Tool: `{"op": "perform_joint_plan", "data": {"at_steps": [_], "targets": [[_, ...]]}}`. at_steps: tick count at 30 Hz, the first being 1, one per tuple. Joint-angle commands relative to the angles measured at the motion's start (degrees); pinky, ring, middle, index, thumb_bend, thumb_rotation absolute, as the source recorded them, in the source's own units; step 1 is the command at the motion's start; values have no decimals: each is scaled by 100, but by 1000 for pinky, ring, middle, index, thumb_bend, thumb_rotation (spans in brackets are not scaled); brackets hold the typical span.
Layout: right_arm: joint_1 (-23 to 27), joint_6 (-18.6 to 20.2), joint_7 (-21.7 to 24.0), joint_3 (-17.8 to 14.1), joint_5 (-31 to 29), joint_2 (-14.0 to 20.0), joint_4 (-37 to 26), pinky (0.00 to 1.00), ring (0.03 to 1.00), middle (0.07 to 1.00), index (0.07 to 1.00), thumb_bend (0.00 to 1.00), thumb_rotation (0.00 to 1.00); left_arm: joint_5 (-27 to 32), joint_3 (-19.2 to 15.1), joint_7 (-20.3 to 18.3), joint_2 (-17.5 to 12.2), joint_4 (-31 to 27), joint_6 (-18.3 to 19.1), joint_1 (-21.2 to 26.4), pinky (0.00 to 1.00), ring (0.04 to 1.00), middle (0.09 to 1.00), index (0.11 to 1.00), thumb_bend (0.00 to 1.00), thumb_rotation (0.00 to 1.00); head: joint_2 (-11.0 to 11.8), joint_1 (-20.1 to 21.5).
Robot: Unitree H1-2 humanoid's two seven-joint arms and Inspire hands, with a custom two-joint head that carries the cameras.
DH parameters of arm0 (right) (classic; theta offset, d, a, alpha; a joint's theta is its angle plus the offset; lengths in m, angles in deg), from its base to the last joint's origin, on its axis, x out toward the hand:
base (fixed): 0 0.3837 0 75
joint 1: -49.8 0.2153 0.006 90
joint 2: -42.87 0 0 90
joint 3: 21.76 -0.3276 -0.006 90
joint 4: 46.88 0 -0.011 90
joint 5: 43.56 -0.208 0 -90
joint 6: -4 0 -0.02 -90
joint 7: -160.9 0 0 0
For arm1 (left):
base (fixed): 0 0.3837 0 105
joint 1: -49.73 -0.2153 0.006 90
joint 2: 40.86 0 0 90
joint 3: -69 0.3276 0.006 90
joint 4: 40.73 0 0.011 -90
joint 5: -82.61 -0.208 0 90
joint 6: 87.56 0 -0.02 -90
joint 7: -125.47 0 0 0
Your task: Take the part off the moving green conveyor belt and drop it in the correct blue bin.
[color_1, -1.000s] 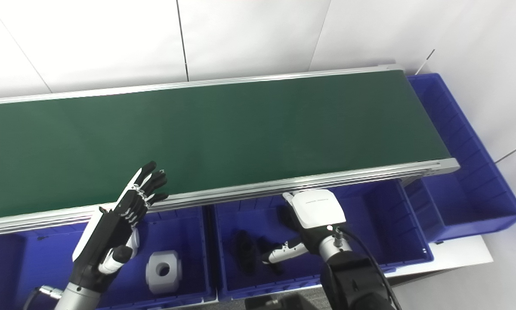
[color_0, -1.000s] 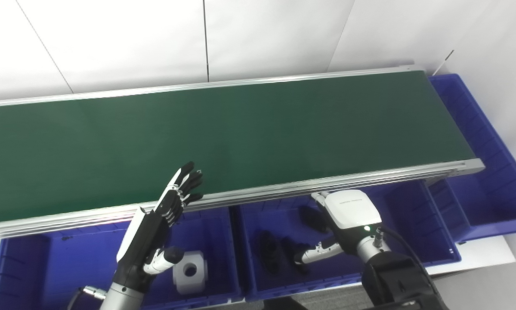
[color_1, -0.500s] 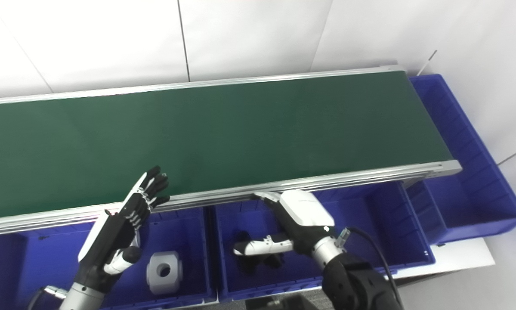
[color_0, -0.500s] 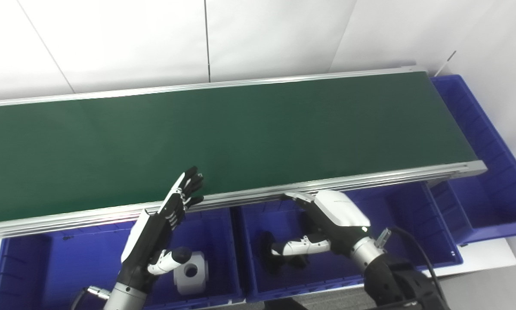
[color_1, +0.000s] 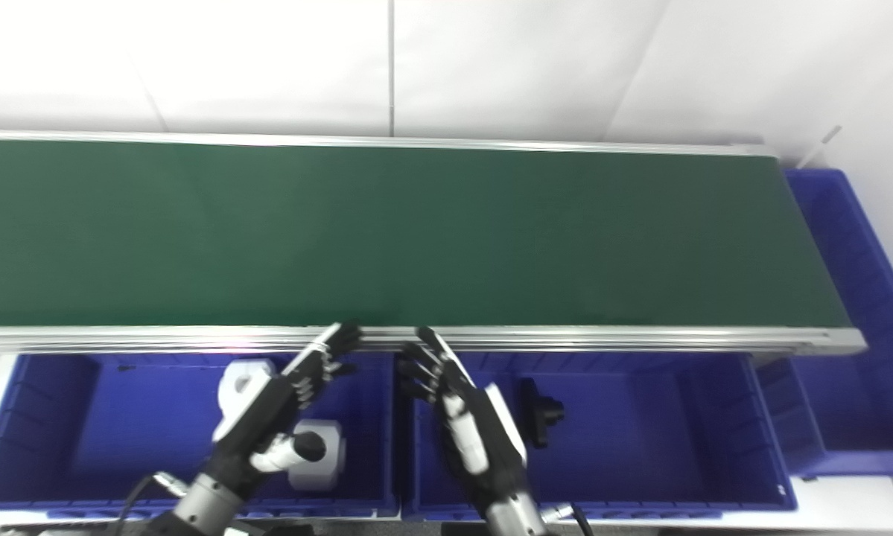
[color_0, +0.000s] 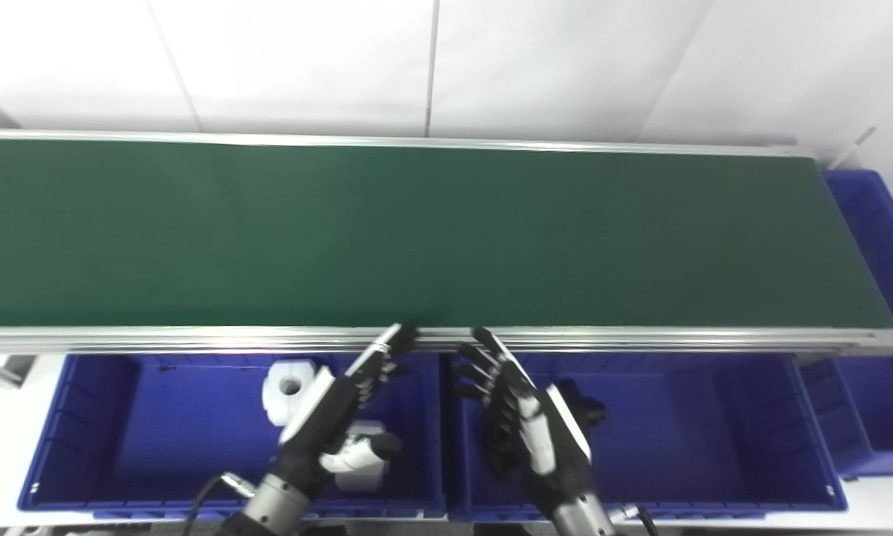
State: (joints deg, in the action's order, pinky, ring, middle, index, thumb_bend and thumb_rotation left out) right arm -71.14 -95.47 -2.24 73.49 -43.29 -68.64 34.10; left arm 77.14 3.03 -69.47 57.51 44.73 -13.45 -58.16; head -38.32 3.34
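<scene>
The green conveyor belt [color_0: 446, 231] runs across the view and carries no part. My left hand [color_0: 334, 406] is open, its fingers reaching up to the belt's near rail above the left blue bin [color_0: 81, 417]. Close beside it, my right hand [color_0: 524, 420] is also open with fingers spread, over the left end of the middle blue bin [color_0: 714, 424]. Neither hand holds anything. Two white parts [color_1: 243, 380] [color_1: 319, 458] lie in the left bin, and a black part [color_1: 539, 412] lies in the middle bin.
A third blue bin [color_0: 874, 223] stands at the belt's right end. The aluminium rail [color_0: 640, 341] along the belt's near edge overhangs the back of the bins. White wall panels rise behind the belt.
The whole picture has shifted, so the camera moved. My right hand has left the black parts, swung left and raised its spread fingers next to the left hand.
</scene>
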Motion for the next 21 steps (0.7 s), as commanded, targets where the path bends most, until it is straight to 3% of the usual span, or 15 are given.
{"op": "perform_joint_plan", "data": {"at_steps": [1, 8, 17, 21], "targets": [[82, -1016, -88, -9, -230, 144, 58, 824, 857, 889, 952, 993, 997, -52, 59, 80, 130, -22, -571, 23, 853, 929, 944, 943, 905, 812, 46, -11], [206, -1478, -194, 215, -184, 400, 448, 816, 848, 897, 956, 965, 993, -178, 55, 45, 114, 170, -758, 83, 831, 922, 935, 950, 908, 806, 202, 56], [277, -1735, -517, 427, 153, 466, 649, 780, 836, 892, 940, 1000, 993, -145, -7, 0, 19, 273, -813, 72, 833, 926, 929, 944, 923, 798, 323, 243], [360, -1746, -1070, 695, 805, 615, 640, 810, 867, 901, 926, 1000, 1000, -96, -56, 24, -25, 390, -966, 93, 837, 922, 927, 941, 918, 799, 361, 322]]}}
